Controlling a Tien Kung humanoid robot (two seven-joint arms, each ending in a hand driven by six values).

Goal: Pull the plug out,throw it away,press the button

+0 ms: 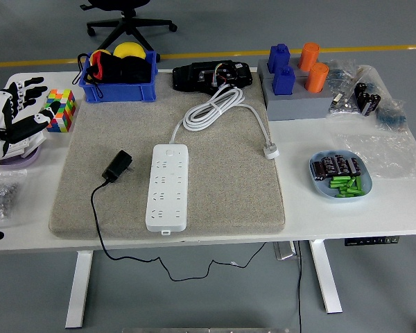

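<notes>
Grey mat holds power strip; black plug beside it; left hand fingers spread.

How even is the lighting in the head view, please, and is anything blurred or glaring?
Head view: lighting soft and even, shadows faint beside the power strip and black plug; no strong glare; only the left hand at the edge looks slightly soft.

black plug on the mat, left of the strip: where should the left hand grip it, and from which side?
Probably pinch the black plug across its blocky body from above. It lies flat on the mat, apart from the power strip; its cord trails toward the near edge. The left hand hovers, fingers spread.
</notes>
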